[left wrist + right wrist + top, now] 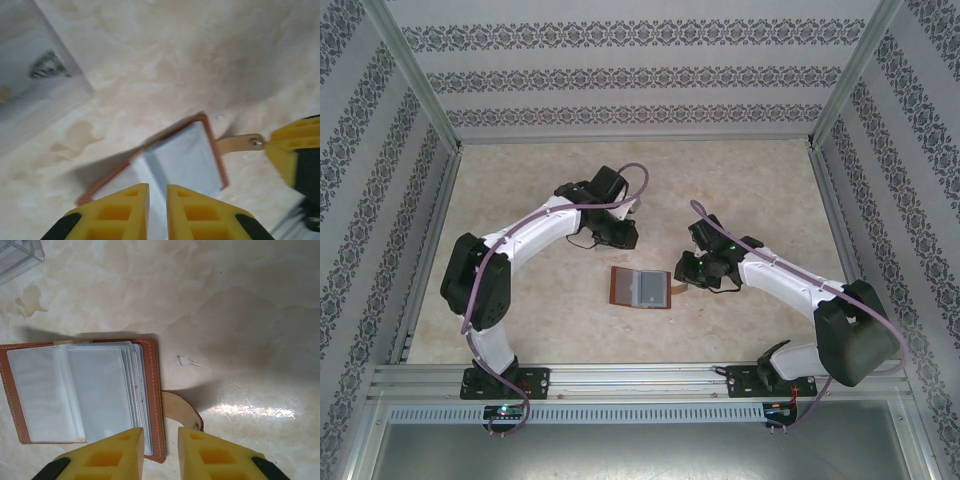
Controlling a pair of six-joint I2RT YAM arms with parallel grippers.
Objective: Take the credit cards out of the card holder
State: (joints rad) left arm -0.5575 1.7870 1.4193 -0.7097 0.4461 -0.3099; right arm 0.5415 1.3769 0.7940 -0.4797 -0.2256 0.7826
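Right wrist view: at the bottom edge my right gripper has its yellow fingers a little apart, holding nothing. It hangs over the right-hand border of the card holder, where the strap tab sticks out. The holder lies open and flat on the table at lower left, with pale clear sleeves fanned along its right half. I cannot tell the credit cards from the sleeves here. Beyond it, in the upper left corner, sits a clear tray.

In the left wrist view the left gripper has a narrow gap between its fingers and is empty, above the holder's near edge. From the top external view the holder is at centre, between both grippers.

I judge the step is pinning the leather and picking a card out. I would press the right gripper on the brown border, off the sleeves. Then I would pinch just a card's edge with the left and draw along the slot so the holder stays down.
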